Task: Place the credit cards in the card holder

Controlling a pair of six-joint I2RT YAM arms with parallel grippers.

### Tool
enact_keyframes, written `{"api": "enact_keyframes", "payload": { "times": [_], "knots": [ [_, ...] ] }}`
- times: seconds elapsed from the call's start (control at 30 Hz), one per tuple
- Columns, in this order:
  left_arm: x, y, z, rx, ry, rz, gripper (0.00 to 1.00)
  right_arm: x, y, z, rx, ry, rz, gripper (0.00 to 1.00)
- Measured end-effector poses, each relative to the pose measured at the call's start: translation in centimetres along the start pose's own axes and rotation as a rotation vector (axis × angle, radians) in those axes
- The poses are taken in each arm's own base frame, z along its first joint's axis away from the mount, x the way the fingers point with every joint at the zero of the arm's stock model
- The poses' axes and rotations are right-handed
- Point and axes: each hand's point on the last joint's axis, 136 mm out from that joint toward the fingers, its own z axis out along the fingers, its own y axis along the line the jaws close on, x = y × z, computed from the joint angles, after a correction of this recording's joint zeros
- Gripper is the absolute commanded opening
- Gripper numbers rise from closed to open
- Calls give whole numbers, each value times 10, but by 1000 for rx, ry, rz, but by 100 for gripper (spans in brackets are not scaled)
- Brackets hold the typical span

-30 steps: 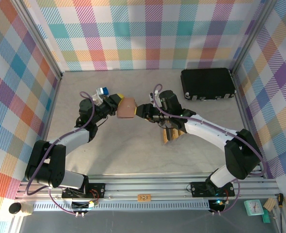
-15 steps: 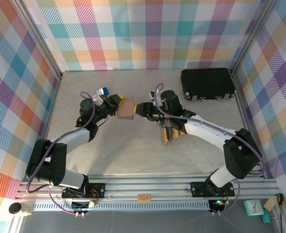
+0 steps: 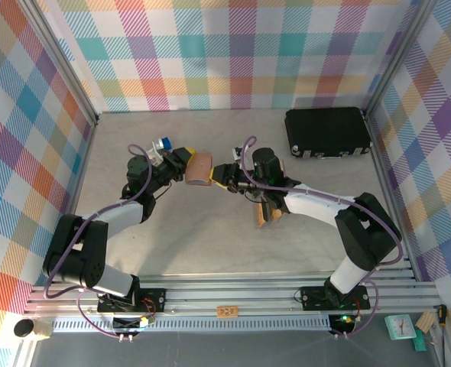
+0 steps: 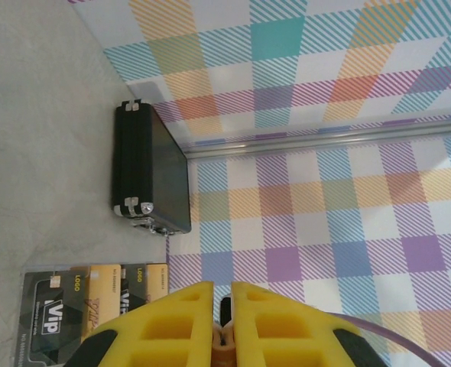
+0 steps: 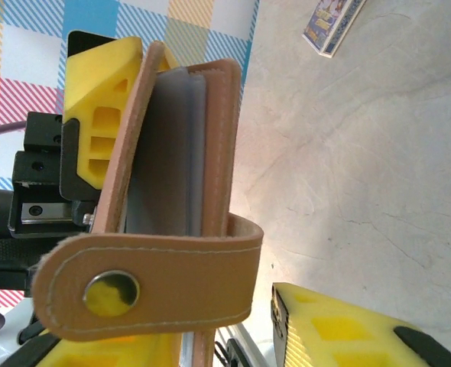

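Both arms are extended toward each other; the left gripper [image 3: 186, 164] is clamped, the right gripper [image 3: 223, 173] is parted.

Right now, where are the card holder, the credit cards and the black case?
card holder [image 5: 172, 283]: right wrist view, on its clasp strap.
credit cards [image 4: 107, 294]: left wrist view, on a gold card.
black case [image 3: 326, 130]: top external view, middle of its lid.

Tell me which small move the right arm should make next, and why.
Probably close the jaws of the right gripper on the clasp tab and pull it aside. The left gripper clamps the card holder folded, the tab lies before the open jaws, and the credit cards lie on the table.
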Motion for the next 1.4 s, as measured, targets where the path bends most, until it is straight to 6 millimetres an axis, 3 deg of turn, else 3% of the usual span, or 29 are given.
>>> {"api": "enact_keyframes", "payload": {
  "times": [0.3,0.5,0.6,0.77,0.9,1.0,1.23,1.4],
  "knots": [
    [1,-3,0,14,1,5,0,-3,14,-1,-81,-20,-7,25],
    [2,8,-1,-9,1,-5,0,-3,20,-1,-108,-14,-6,0],
    [2,15,1,-22,3,-11,0,-4,17,0,-102,-15,3,0],
    [5,24,2,-46,22,14,40,-3,15,0,-99,-14,6,0],
    [6,38,-3,-128,47,56,61,-1,11,0,-90,-11,6,0],
    [4,38,-9,-231,63,133,68,2,2,0,-57,0,7,0],
    [-5,2,-26,-396,80,395,72,13,-24,-7,105,39,-49,0],
    [18,28,-36,-524,170,440,73,14,-33,-14,211,57,-102,0]
  ]
}}
